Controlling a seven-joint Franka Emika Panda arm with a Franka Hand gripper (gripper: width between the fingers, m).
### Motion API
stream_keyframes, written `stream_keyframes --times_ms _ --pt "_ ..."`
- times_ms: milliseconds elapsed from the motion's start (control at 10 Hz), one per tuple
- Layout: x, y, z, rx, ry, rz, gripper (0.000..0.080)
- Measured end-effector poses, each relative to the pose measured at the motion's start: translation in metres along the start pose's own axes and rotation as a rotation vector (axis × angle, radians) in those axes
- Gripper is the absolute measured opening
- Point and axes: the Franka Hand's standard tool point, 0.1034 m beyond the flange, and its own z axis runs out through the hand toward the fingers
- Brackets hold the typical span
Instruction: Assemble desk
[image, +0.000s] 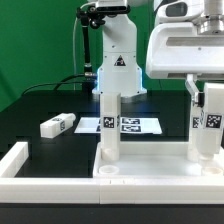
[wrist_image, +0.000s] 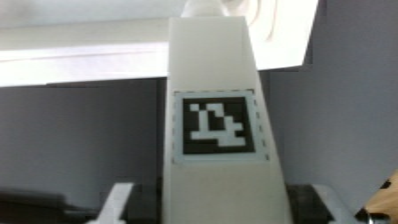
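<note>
Squarely within the pincer (wrist_image: 214, 205), one upright tagged desk leg (wrist_image: 221, 125).

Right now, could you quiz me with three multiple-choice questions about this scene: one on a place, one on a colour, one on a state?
1. Where is the loose leg? A on the table B in the desk top C on the marker board
2. The table is: A red B black C white
3. The middle leg is: A upright B lying flat C hanging
Answers: A, it lies on bare table beside the marker board; B, the surface is black; A, it stands straight on the desk top.
</note>
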Motion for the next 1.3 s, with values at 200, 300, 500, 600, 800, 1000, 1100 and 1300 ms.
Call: stream_keyframes --times_ms 200,300,500,600,800,1000,1100,1300 --pt "-0.004 -0.004 0.002 0.001 -0.005 0.001 0.0288" --pt "-0.004 -0.006 0.002 0.003 -0.005 0.008 0.0288" --pt "-0.003 -0.011 0.003 0.005 0.000 0.009 0.0288" --pt "-0.001 -0.013 0.004 0.006 0.002 0.014 0.0288" --pt "-0.002 -0.013 0.007 0.003 0.000 0.012 0.0288" --pt "-0.004 -0.012 0.010 0.000 -0.002 0.009 0.0289" --pt "-0.004 -0.012 0.010 0.000 -0.001 0.008 0.0289" --pt "-0.011 -0.013 0.014 -0.001 0.002 0.003 0.0289"
